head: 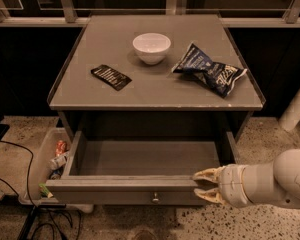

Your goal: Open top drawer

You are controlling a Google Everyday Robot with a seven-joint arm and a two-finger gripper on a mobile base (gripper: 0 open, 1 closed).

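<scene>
I see wide grey top drawer [140, 159] w/ small round metal knob [154, 198] pulled out; cream two-finger gripper [200, 184] at its front's rt end, fingers apart.

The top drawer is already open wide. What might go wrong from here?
The gripper is at the right end of the front of the top drawer, far from the knob; an off-centre pull may skew and jam it. The drawer is already well out, so more pulling might bring it out completely.
</scene>
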